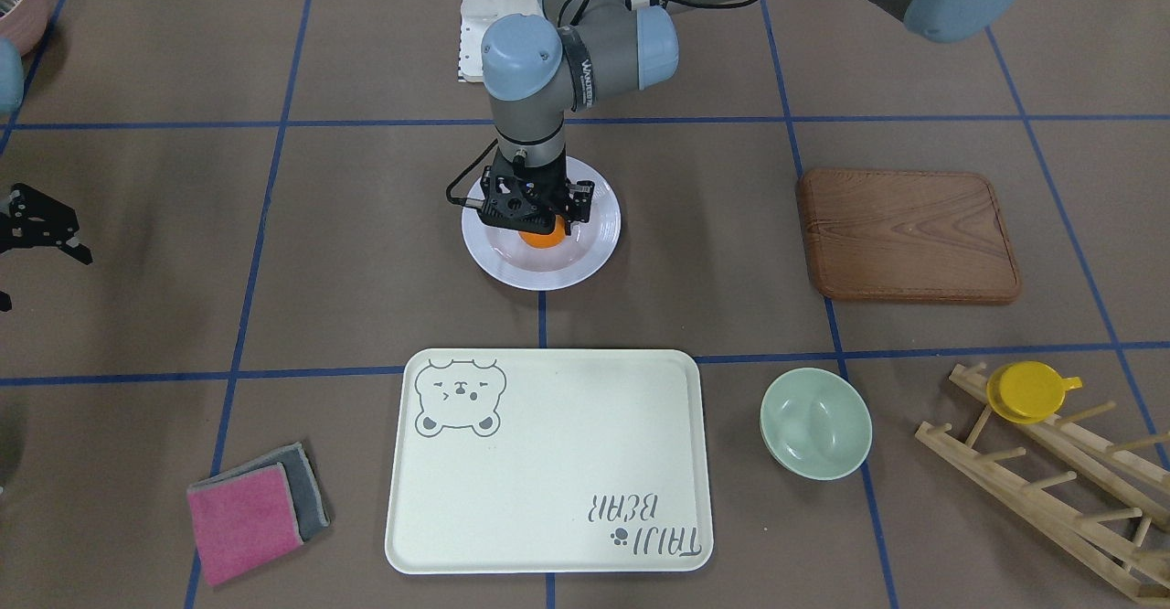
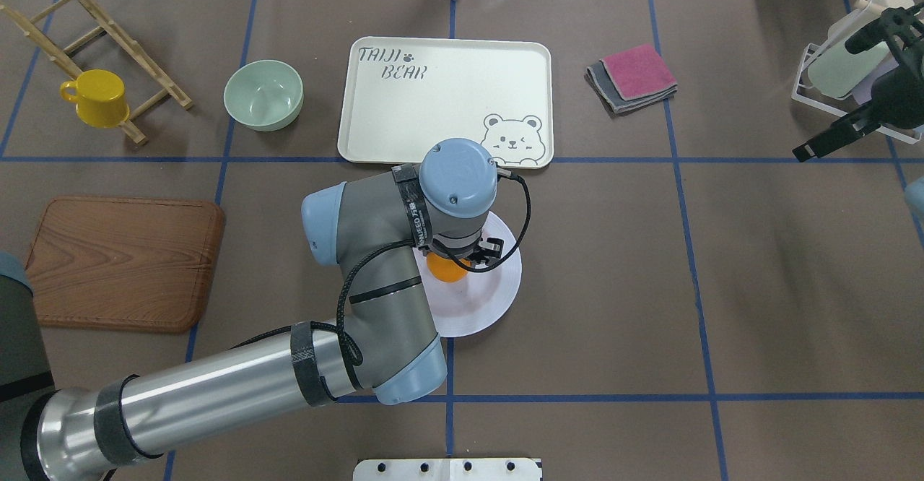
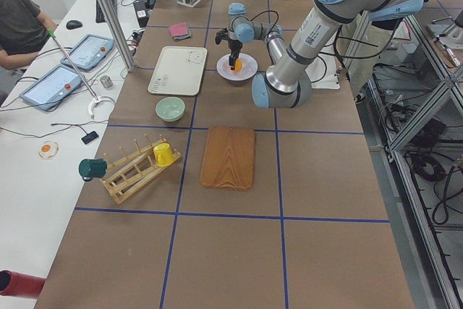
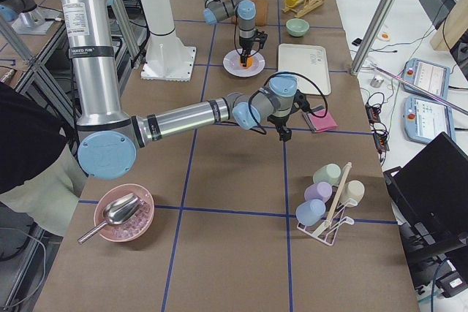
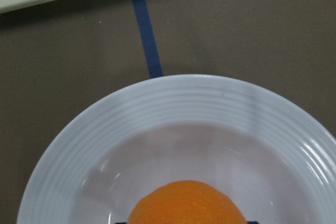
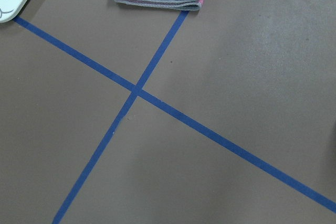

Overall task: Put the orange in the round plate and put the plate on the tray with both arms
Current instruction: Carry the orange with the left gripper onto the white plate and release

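Observation:
The orange (image 1: 541,238) sits low in the sunken centre of the white round plate (image 1: 594,252), mid-table. My left gripper (image 1: 545,225) points straight down over the plate, shut on the orange. The left wrist view shows the orange (image 5: 186,203) at its bottom edge, inside the ridged plate rim (image 5: 184,98). The cream tray (image 1: 548,490) with the bear print lies bare, one grid square from the plate on the operators' side. My right gripper (image 1: 44,278) hangs open and holds nothing, well off to the side above bare table, near the folded cloths.
A wooden board (image 1: 909,234), a pale green bowl (image 1: 815,422) and a wooden rack (image 1: 1051,481) with a yellow cup (image 1: 1028,391) lie on my left side. Pink and grey folded cloths (image 1: 256,513) lie beside the tray. A cup rack (image 2: 841,76) stands far right.

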Controlling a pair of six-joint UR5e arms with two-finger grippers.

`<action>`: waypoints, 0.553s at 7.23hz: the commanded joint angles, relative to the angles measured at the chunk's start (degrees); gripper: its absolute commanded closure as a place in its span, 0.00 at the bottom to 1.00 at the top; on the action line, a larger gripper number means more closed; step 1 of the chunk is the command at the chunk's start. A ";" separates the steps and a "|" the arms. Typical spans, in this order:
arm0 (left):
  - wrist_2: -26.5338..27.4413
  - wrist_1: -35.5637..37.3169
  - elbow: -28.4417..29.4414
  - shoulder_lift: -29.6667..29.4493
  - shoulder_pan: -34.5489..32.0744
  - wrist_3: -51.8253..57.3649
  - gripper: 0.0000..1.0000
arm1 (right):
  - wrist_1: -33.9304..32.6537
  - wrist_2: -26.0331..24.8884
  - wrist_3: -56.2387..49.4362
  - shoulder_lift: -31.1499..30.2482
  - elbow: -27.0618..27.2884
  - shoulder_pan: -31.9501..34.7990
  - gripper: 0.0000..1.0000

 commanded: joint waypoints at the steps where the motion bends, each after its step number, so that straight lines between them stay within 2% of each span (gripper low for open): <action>1: 0.09 0.00 -0.29 0.04 0.01 0.02 0.02 | -0.04 0.09 0.09 0.00 -0.09 0.00 0.00; 4: 0.09 0.00 -0.29 0.30 0.01 -0.06 0.01 | -0.04 0.18 0.09 0.09 -0.09 0.00 0.00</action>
